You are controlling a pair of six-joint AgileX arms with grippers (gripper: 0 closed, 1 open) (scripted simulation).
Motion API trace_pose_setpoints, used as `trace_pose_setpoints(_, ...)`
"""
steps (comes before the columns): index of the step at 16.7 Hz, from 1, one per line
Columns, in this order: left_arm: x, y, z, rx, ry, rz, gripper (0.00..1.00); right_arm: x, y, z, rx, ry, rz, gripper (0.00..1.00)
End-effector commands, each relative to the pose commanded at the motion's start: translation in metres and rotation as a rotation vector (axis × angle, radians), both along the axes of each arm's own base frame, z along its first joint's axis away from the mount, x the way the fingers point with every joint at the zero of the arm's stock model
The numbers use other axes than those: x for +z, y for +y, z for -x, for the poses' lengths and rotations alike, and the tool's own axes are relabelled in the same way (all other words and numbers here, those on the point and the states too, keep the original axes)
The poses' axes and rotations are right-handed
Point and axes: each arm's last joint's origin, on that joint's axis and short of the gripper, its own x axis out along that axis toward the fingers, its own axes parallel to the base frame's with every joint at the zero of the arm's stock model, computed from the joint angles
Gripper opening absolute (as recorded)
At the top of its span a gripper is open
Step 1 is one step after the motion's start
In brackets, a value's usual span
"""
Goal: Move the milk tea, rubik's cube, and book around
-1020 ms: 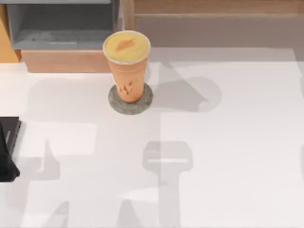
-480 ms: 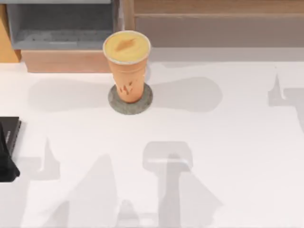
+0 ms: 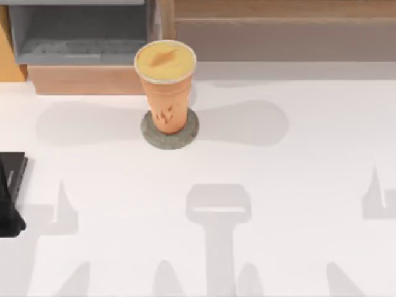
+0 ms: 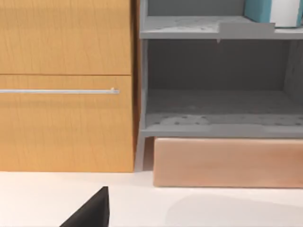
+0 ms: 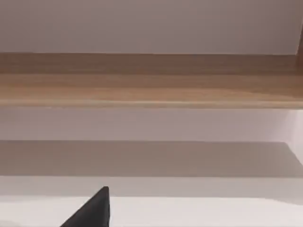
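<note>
A tall, tapered milk tea [image 3: 166, 86] in an orange-tan cup, its creamy top ringed by a pale rim and its side flecked with small dark red marks, stands upright on a round, speckled grey coaster [image 3: 170, 130] toward the back of a smooth white table [image 3: 297, 185], left of centre in the top view. Behind it runs a grey open shelf unit [image 3: 80, 37] set on a pale wooden base, with a long wood-grain ledge [image 3: 278, 9] to its right. A black block of the left arm [image 3: 9, 198] sits at the table's left edge; whether its gripper is open or closed cannot be told, and the same goes for the right. From the left wrist, a teal-blue book [image 4: 258, 10] with white pages stands on the upper grey shelf, beside a wood-veneer cabinet [image 4: 66, 85] crossed by a thin metal handle [image 4: 59, 91].
</note>
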Motion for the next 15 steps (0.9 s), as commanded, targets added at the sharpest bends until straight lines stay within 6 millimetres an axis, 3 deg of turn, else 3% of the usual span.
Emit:
trace_pose_setpoints(3, 0.0, 0.0, 0.0, 0.0, 0.0, 0.0, 1.0, -0.034, 0.002, 0.005, 0.003, -0.005, -0.005, 1.0)
trace_pose_setpoints(5, 0.0, 0.0, 0.0, 0.0, 0.0, 0.0, 1.0, -0.043, 0.002, 0.005, 0.004, -0.005, -0.007, 1.0)
trace_pose_setpoints(11, 0.0, 0.0, 0.0, 0.0, 0.0, 0.0, 1.0, -0.044, 0.002, 0.005, 0.004, -0.005, -0.007, 1.0)
trace_pose_setpoints(13, 0.01, 0.0, 0.0, 0.008, -0.018, 0.001, 1.0, -0.044, 0.002, 0.005, 0.004, -0.005, -0.007, 1.0)
trace_pose_setpoints(15, 0.032, 0.0, -0.001, 0.019, -0.054, 0.004, 1.0, -0.044, 0.002, 0.005, 0.004, -0.005, -0.007, 1.0)
